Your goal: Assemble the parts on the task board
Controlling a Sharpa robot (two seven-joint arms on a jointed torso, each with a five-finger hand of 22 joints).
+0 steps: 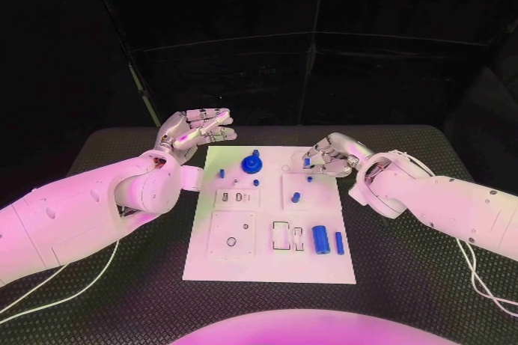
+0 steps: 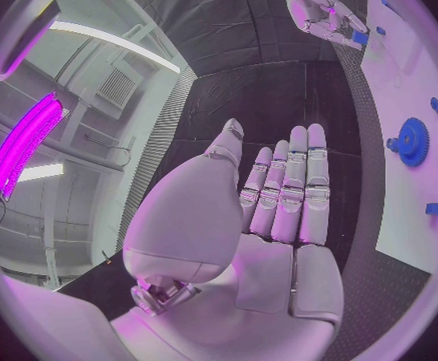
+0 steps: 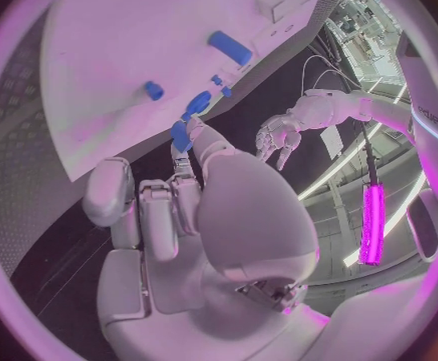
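Right hand [image 1: 332, 155] pinches a small blue peg [image 3: 180, 135] over the board [image 1: 270, 266]: light, rigid, slick plastic, best held mid-shaft. Left hand [image 1: 194, 130] fingers spread, holding nothing.

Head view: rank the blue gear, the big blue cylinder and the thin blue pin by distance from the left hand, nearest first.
1. Blue gear: far end of the task board, just right of the left hand.
2. Big blue cylinder: near-right part of the board, lying down.
3. Thin blue pin: just right of the cylinder, at the board's right edge, marginally farther.
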